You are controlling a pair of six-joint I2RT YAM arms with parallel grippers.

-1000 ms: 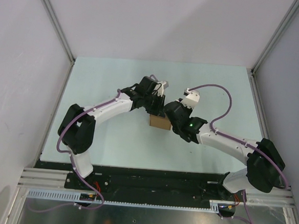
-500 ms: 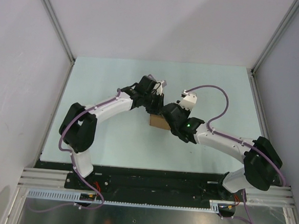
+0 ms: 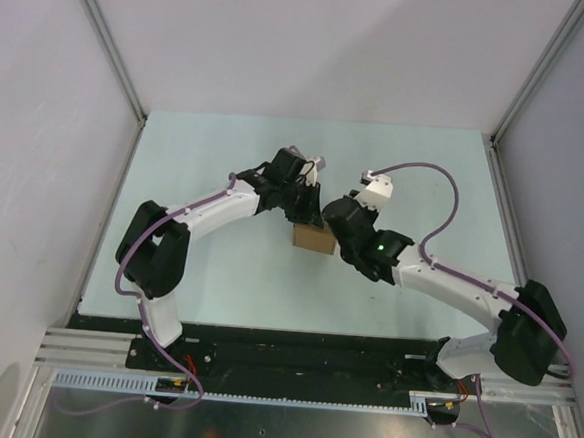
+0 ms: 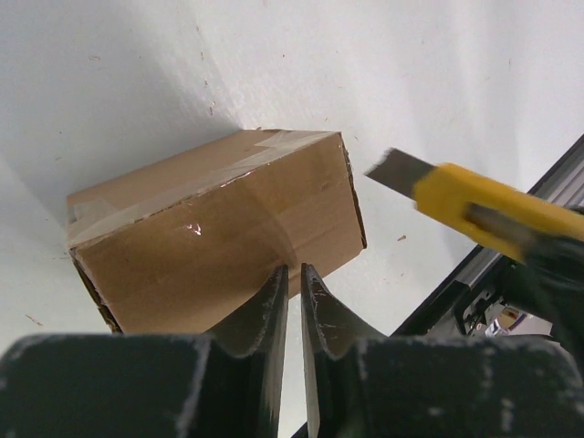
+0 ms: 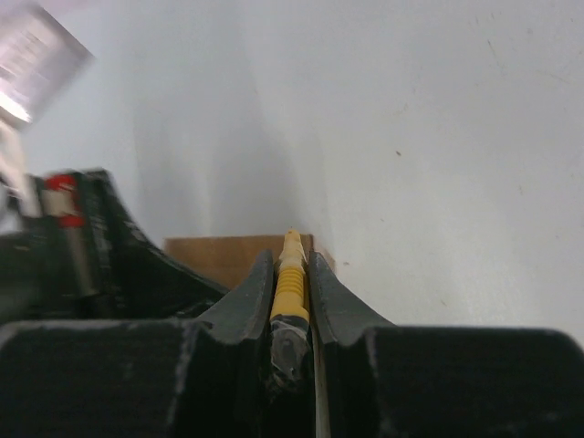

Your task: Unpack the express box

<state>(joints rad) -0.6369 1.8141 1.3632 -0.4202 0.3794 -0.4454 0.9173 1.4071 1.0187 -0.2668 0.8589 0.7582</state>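
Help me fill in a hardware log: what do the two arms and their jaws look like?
Both the left arm and the right arm have white links between bulky black joint housings. A purple cable loops along each. A small green light glows on the right arm's black housing, and a white block sits at its wrist. The jaws are matte black, tapering to thin tips.

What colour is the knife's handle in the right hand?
The knife handle is yellow, its blade grey metal; the left wrist view shows it best.
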